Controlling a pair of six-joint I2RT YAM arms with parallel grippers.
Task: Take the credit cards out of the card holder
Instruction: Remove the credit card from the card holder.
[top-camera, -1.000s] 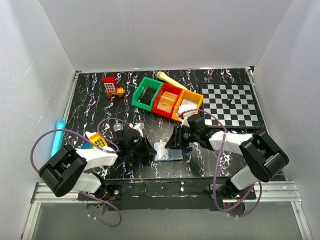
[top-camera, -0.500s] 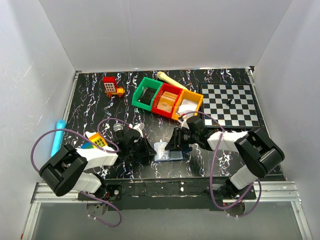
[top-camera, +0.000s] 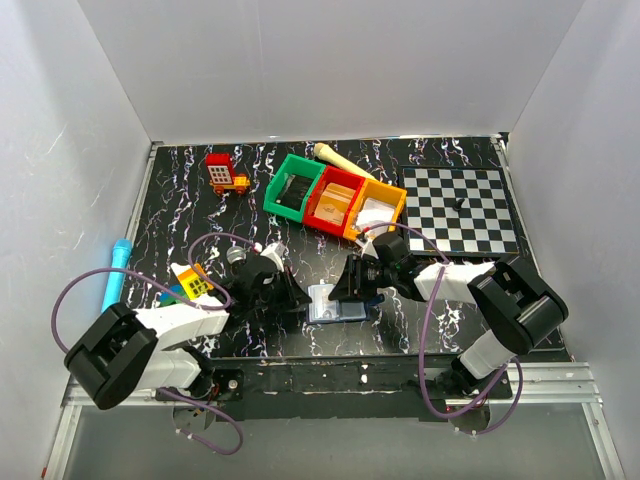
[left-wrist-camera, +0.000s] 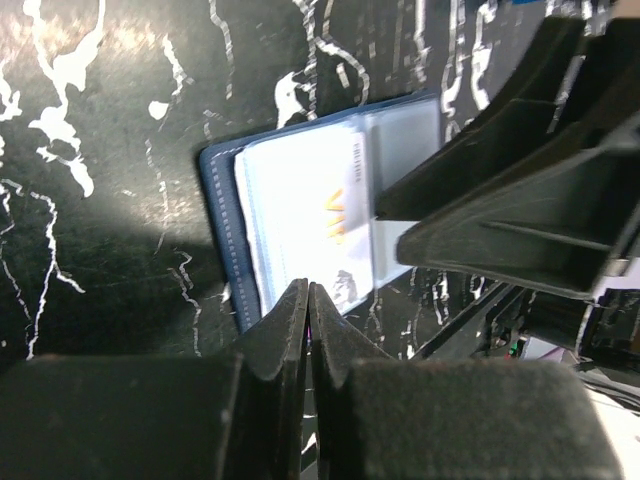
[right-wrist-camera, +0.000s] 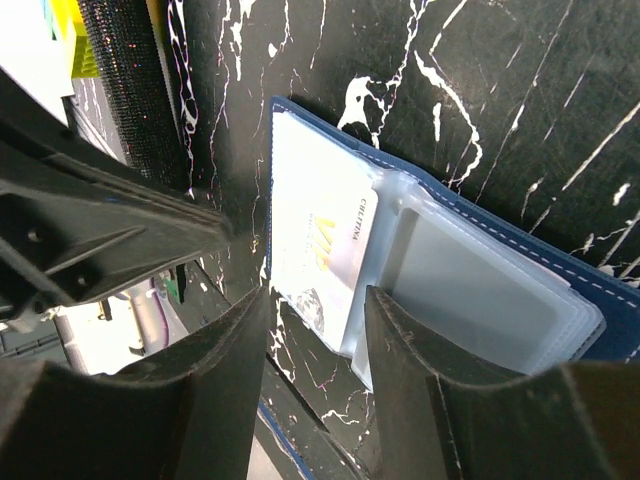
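Top view: the two wrists crowd over the card holder, but most of it shows between and below them. Right wrist view: its far corner is cut off by the frame.

Holder lies open and flat on the black marbled table. Navy border, light stitching, clear sleeves inside.

Left gripper: fingers pressed together, tips at the holder's edge; contact cannot be told.

Right gripper: fingers apart, straddling the end of a pale card in its sleeve. Gold lettering; small print unreadable.
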